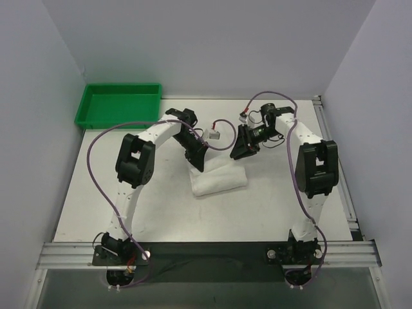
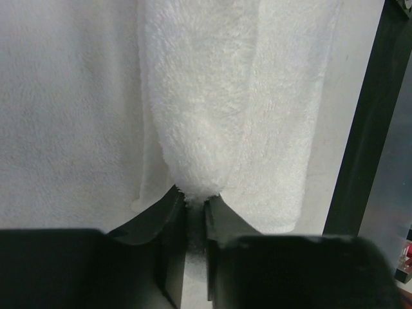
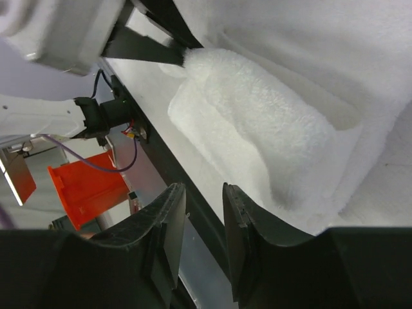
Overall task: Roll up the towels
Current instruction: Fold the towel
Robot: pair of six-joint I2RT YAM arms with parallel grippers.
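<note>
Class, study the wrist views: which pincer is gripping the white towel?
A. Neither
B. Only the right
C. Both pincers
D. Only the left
D: the left pincer is pinched shut on a tip of the towel, while the right pincer stands open with nothing between its fingers.

A green tray (image 1: 120, 103) sits at the table's (image 1: 257, 215) far-left corner.
</note>
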